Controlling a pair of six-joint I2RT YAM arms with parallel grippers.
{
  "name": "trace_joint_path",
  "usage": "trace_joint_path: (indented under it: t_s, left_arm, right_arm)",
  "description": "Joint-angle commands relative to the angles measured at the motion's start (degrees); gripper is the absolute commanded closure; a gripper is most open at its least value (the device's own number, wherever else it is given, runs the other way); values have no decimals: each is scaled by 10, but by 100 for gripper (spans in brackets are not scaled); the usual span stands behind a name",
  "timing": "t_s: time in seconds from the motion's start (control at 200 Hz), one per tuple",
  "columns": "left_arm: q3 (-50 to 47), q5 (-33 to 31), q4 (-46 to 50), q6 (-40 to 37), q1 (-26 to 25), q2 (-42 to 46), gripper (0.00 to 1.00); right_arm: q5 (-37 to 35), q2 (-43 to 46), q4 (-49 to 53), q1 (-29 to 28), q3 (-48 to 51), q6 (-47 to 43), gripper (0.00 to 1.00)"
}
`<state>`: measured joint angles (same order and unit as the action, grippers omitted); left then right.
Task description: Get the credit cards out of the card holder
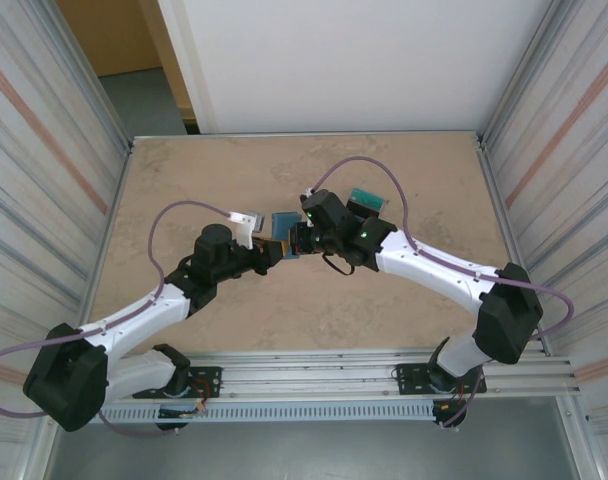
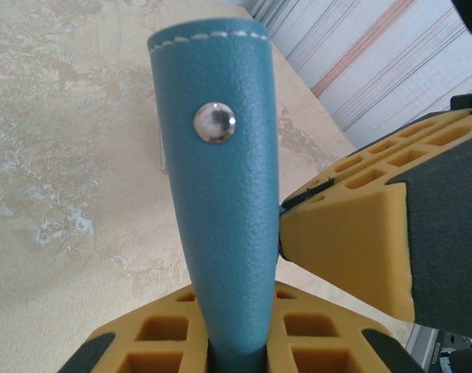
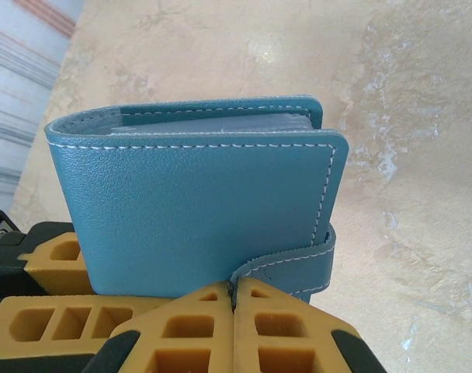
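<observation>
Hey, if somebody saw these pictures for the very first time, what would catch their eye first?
The teal-blue card holder with its white stitching stands out, held closed where both arms meet over the middle of the marbled table. The left claw clamps one end between yellow fingers, with a shiny snap button on the leather above them. The right claw is shut on the closure tab.

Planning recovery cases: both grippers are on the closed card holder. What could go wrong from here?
1. Right gripper pinches only the thin closure tab; it may slip off when pulled.
2. Left gripper grips the card holder by one edge above the table; pulling could twist it loose.
</observation>
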<state>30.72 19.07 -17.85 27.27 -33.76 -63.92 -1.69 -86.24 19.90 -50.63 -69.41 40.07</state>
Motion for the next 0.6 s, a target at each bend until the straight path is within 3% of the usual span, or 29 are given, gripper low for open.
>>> trace_joint_path:
  t_s: [0.0, 0.591]
  left_arm:
    - [2, 16, -34, 1, -1, 26, 100]
    - [3, 16, -37, 1, 0, 25, 100]
  right_arm:
    - [-37, 17, 18, 8, 16, 1, 100]
    - [-43, 31, 16, 13, 26, 1, 100]
